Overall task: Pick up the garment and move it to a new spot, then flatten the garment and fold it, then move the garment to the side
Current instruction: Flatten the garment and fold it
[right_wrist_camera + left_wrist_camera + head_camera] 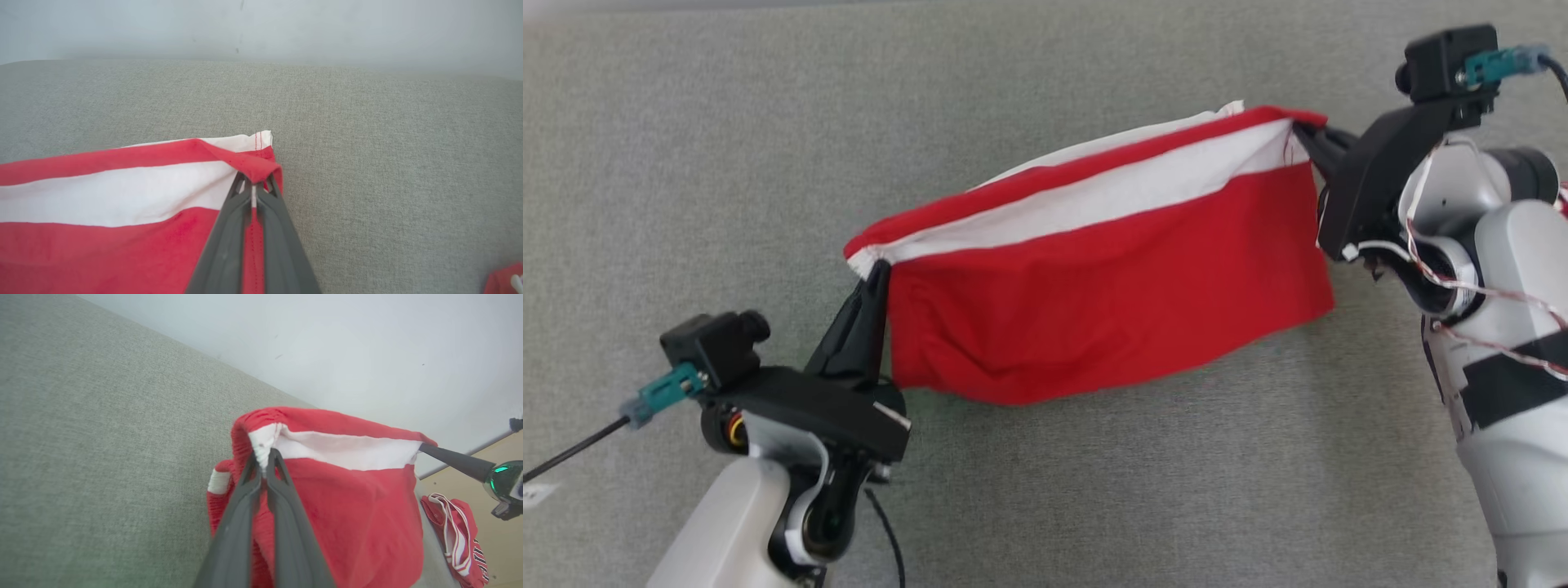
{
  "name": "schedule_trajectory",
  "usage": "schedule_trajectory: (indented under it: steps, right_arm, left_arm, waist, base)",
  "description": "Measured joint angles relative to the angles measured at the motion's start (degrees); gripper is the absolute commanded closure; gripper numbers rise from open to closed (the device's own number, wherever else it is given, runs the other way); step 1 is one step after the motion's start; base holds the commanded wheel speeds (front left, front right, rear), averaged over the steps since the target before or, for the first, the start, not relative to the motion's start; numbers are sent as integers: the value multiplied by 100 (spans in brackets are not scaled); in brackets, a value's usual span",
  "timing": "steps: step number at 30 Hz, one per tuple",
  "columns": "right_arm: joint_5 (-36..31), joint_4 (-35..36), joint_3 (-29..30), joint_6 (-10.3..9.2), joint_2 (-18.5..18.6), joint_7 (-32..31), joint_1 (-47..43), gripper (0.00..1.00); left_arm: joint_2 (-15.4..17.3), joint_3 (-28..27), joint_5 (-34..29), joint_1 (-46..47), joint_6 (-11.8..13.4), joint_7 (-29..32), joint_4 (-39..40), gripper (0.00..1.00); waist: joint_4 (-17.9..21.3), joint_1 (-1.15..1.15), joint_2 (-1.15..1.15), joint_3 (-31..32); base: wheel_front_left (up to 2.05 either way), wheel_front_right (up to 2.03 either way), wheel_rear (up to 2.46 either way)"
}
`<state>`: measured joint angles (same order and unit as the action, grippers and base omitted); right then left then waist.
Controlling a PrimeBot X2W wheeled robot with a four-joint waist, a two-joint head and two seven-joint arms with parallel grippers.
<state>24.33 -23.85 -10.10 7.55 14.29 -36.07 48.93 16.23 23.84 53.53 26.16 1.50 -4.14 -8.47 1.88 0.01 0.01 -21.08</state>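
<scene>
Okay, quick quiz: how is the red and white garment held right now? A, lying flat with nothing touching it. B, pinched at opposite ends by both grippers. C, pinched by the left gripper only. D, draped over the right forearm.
B: the left gripper and the right gripper are each shut on an upper corner of the garment, which hangs stretched between them.

The garment (pixel 1111 278) spans from left jaws to right jaws, over the surface (pixel 727 139).
</scene>
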Motion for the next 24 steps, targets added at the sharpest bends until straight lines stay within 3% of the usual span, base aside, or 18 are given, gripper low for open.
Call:
schedule_trajectory:
  steps: [14,15,16,24]
  right_arm:
    - [-280,-1396,-12,0,-40,858,908,100]
    - [-288,-1473,-12,0,-54,909,938,56]
    - [-269,-1527,-10,0,-73,980,973,0]
    - [-1,-1713,-286,0,-113,1070,1049,0]
  left_arm:
    - [-322,210,-182,606,1,-91,-436,100]
    - [-330,227,-199,620,0,-92,-457,70]
    - [-341,241,-213,638,-2,-125,-478,0]
    - [-321,212,-390,654,-101,-566,-598,0]
  waist:
    - [-396,0,0,-424]
    - [-418,-1,0,-436]
    - [-435,0,0,-445]
    - [-430,-1,0,-319]
  base:
    - [0,0,0]
    - [0,0,0]
    - [0,0,0]
    - [0,0,0]
